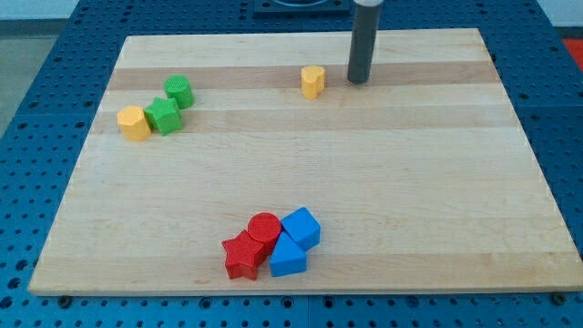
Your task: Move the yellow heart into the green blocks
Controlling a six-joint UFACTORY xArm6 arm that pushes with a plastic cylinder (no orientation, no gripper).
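The yellow heart (312,81) sits near the view's top, a little right of centre. My tip (358,80) rests on the board just to the heart's right, a small gap apart from it. Two green blocks lie at the view's upper left: a green star (164,116) and a green round block (179,91) just above and right of it, touching or nearly so. A yellow hexagon (134,122) sits against the star's left side.
A cluster lies at the view's bottom centre: a red star (242,256), a red cylinder (264,228), a blue cube (301,228) and a blue wedge-like block (288,258). The wooden board (410,182) rests on a blue perforated table.
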